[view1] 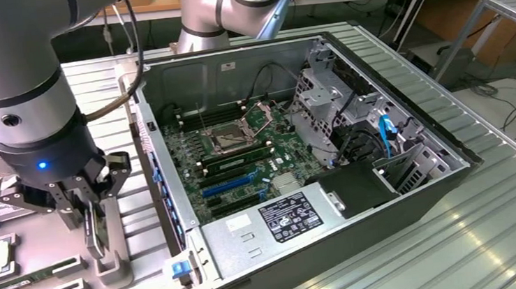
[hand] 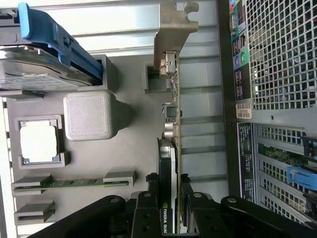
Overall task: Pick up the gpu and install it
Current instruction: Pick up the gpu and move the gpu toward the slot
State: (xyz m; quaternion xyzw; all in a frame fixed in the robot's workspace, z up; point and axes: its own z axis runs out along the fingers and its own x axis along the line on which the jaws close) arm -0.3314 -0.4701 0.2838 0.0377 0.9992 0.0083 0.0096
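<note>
Gpu (hand: 168,158) hangs on edge above the gray tray (hand: 129,144), pinched by the hand (hand: 168,180), open case (view1: 405,98) just beside.

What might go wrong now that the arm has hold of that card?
The gripper pinches the gpu near one end, so it might tilt or slip. Its silver bracket sticks out clear of the gray holder and may snag. The case wall stands close by; a bump seems possible.
</note>
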